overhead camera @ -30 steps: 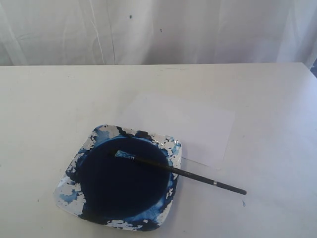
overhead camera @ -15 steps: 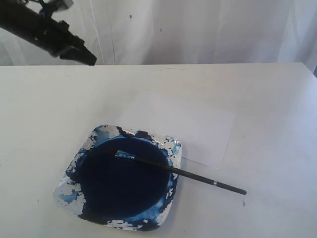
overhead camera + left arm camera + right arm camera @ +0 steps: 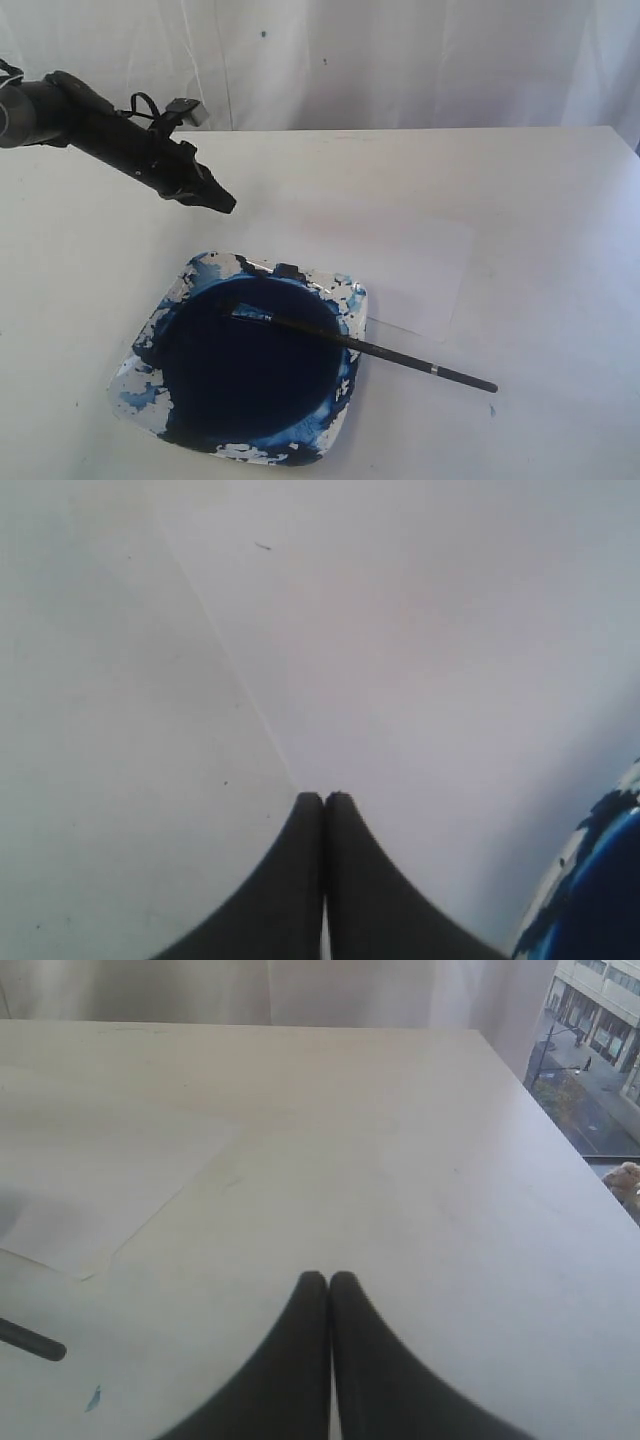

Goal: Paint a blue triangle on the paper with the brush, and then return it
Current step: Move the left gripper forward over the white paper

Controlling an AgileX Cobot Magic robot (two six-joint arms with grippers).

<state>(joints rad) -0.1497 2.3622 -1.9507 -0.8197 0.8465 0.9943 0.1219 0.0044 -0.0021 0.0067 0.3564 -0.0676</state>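
Our left gripper [image 3: 224, 204] and right gripper [image 3: 328, 1282] both have fingers pressed together, empty. Ahead of the left's, the brush [image 3: 380, 352] rests on the dish [image 3: 135, 385] — handle overhanging, likely for grasping.

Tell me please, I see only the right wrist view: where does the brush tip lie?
Observer: The brush tip lies in the blue paint of the dish; its handle crosses the rim.
Operator: And where is the left gripper?
Observer: The left gripper hangs beyond the dish's far-left corner in the exterior view, shut and holding nothing.
Operator: Is the paper painted yet?
Observer: No, the whole paper shows no paint.
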